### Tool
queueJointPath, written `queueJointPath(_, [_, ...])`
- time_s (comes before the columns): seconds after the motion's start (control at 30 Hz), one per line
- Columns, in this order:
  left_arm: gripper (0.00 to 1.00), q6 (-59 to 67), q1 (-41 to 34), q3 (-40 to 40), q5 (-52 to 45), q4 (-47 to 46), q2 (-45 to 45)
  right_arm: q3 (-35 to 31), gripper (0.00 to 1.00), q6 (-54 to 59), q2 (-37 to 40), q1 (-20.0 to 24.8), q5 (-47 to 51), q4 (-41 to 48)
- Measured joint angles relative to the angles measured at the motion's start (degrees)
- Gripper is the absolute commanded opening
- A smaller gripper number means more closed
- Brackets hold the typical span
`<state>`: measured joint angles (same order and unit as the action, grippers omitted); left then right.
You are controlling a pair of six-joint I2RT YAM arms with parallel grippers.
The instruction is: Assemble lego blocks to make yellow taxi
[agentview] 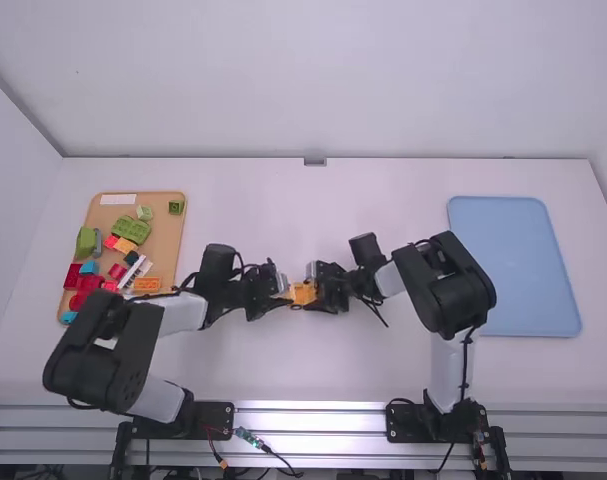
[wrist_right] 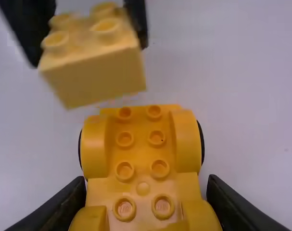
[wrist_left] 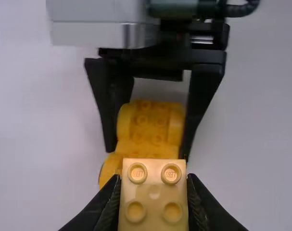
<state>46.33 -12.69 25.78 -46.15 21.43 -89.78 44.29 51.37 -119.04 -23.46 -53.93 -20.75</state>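
Well, block (wrist_left: pixel 154 195) and car (wrist_right: pixel 141 154) were close together.
Left gripper (agentview: pixel 281 291) clamped the block; right gripper (agentview: pixel 315 288) clamped the car.

On the white table (agentview: pixel 313 370), a tan rectangular tray (agentview: pixel 170 240) of multicoloured plastic blocks (agentview: pixel 131 229) lies toward nine o'clock, a light-blue rectangular tray (agentview: pixel 513 265) toward three. Near the centre, orange-yellow plastic (agentview: pixel 301 293) shows between the black left gripper (agentview: pixel 284 290) and black right gripper (agentview: pixel 312 290).
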Motion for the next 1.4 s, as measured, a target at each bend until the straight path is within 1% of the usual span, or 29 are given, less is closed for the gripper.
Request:
queueJointPath(0.13, [0.02, 0.1, -2.0, 1.1, 1.3, -0.2, -0.5, 0.1, 0.52, -1.2, 0.0, 0.0, 0.5, -0.1])
queueJointPath(0.23, [0.02, 0.2, -2.2, 4.2, 1.9, 0.0, -3.9, 0.8, 0.53, -2.5, 0.0, -0.5, 2.4, 0.3])
queueJointPath(0.3, [0.02, 0.2, -2.2, 5.3, 1.9, -0.3, -5.5, 1.0, 0.52, -2.5, 0.0, -0.8, 3.1, 0.3])
queueJointPath(0.4, [0.02, 1.8, -2.1, 9.4, 0.0, -5.4, -10.0, 0.2, 0.52, -2.4, 0.0, -1.7, 4.7, -2.7])
queueJointPath(0.5, [0.02, 4.3, -2.1, 11.8, -0.5, -10.5, -10.4, -1.1, 0.52, -3.3, 0.0, -1.8, 4.9, -5.7])
queueJointPath(0.57, [0.02, 5.8, -2.1, 12.8, -0.5, -12.8, -10.4, -2.1, 0.54, -3.7, 0.1, -1.8, 4.8, -7.5])
queueJointPath(0.6, [0.02, 6.3, -2.1, 13.0, -0.3, -13.4, -10.4, -2.7, 0.56, -3.8, 0.2, -1.8, 4.8, -8.4])
queueJointPath(0.67, [0.02, 7.4, -2.1, 13.5, -0.1, -13.7, -10.4, -3.9, 0.58, -4.0, 0.3, -1.4, 4.7, -10.2])
queueJointPath(0.93, [0.02, 11.4, -2.2, 13.6, -0.2, -15.1, -10.4, -6.1, 0.58, -2.7, 0.4, 0.8, 1.6, -11.3])
queueJointPath(0.97, [0.02, 11.8, -2.2, 13.6, -0.2, -15.1, -10.4, -6.1, 0.61, -2.3, 0.4, 0.8, 1.4, -11.2])
queueJointPath(1.4, [0.02, 13.8, -2.6, 12.8, -3.6, -14.3, -10.4, -6.1, 0.62, -1.3, 0.4, 0.0, 1.8, -11.2])
